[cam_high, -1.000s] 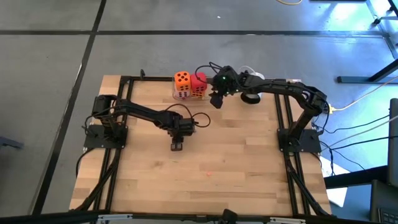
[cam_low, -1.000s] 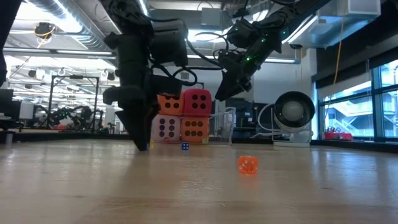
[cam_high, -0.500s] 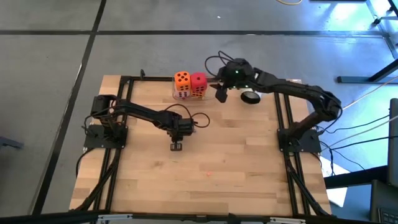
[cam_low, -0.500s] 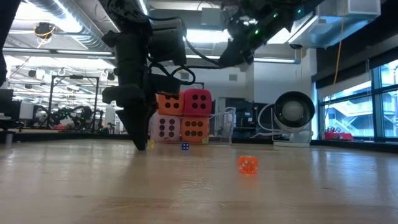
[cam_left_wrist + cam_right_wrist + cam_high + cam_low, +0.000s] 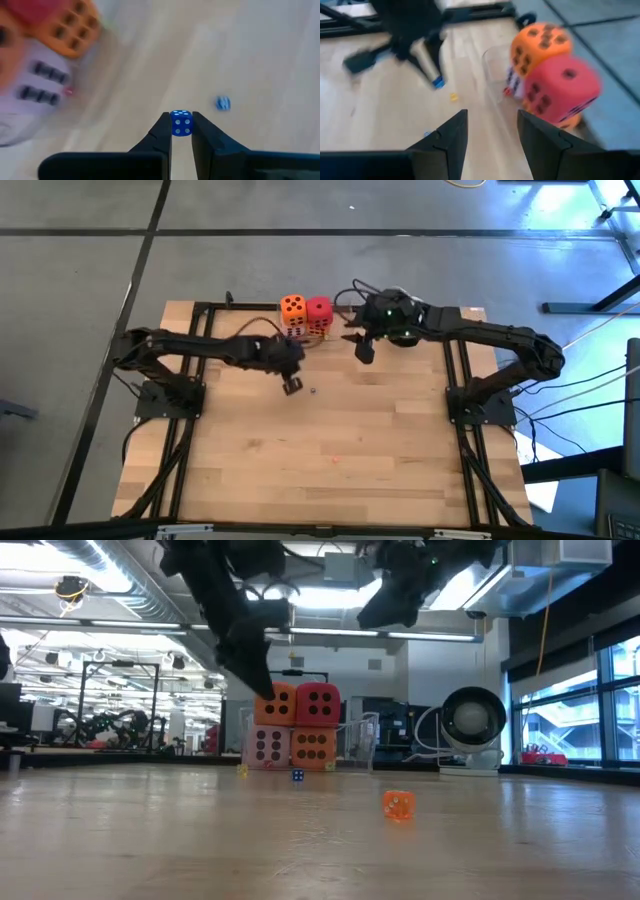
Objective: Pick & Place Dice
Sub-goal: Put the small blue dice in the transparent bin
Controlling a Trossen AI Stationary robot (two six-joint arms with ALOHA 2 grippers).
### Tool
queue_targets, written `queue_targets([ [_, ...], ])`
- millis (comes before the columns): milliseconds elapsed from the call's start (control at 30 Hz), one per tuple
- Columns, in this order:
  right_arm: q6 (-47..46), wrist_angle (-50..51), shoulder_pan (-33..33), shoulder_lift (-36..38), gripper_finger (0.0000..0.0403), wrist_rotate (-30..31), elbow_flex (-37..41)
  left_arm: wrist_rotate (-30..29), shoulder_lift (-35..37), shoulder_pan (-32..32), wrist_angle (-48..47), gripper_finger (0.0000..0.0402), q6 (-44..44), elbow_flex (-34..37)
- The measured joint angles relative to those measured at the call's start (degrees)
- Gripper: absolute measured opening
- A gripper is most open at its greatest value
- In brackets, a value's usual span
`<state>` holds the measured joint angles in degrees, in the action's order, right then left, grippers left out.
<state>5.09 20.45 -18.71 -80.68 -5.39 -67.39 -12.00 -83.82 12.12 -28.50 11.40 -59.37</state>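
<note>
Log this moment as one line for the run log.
left tool: shut on small blue die, lifted | right tool: open, empty, near stacked dice

Open industrial lab or workshop: exposed ceiling ducts, strip lights, more robot rigs behind, concrete floor.

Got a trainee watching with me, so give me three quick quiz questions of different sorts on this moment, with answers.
1. True or false: the left gripper is empty.
2. Which big die tops the stack beside the red die? A) pale pink B) orange
3. Fill in: the right gripper is ____ and holds nothing.

Key
1. False; it is shut on a small blue die.
2. B, the orange die.
3. open.
</note>
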Motion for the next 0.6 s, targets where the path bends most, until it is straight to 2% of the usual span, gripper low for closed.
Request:
queue_targets([
  [100,-3.67,-2.23,2.07,-0.09,0.0171,0.10,3.35,-1.31,2.04,2.65,3.58,0.0029,0.83,-0.07],
  [200,-7.01,-4.82,4.66,-0.09,0.0171,3.21,6.44,-3.90,2.35,5.59,4.83,0.0029,1.02,-0.09],
  [433,-14.03,-5.83,11.25,-0.09,0.0171,14.42,9.61,-7.45,-1.04,11.08,5.67,0.0029,-0.05,-0.09],
  [600,-20.59,-7.23,15.16,-0.09,0.0171,16.98,10.90,-7.65,-3.50,13.20,8.12,0.0029,-0.11,-0.09],
])
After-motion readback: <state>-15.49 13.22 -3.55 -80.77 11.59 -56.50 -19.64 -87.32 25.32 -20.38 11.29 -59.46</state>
